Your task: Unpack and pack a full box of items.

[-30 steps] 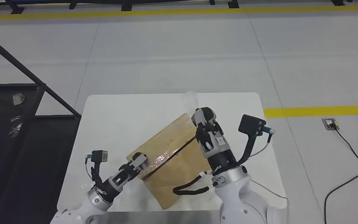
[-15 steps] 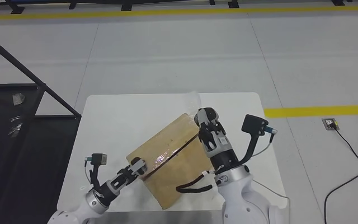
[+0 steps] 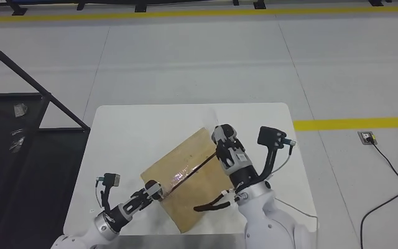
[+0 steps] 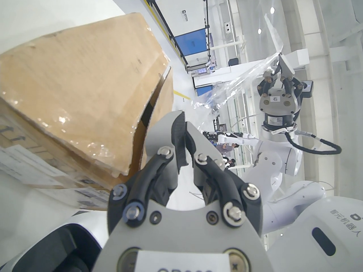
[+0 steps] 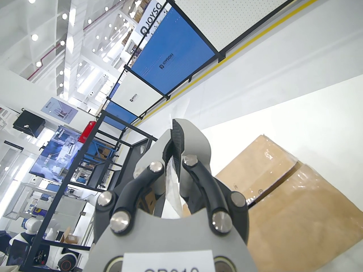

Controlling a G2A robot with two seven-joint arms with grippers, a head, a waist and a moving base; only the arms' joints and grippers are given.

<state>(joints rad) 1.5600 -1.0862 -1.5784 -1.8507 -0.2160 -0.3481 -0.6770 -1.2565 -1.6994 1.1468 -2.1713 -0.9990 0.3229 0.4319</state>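
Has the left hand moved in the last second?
Yes. The left hand has drawn back slightly toward the white table's near edge, judged against the cardboard box beside it, which has stayed put.

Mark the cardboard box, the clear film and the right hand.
cardboard box (image 3: 180, 159), top view, upper flap.
clear film (image 4: 224, 91), left wrist view, stretched middle.
right hand (image 5: 173, 128), right wrist view, between its fingertips.

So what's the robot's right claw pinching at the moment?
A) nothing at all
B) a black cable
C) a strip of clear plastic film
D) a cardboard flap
C: the right gripper is closed on a crinkled strip of clear plastic film. In the left wrist view, the film stretches from the gripper back toward the cardboard box.
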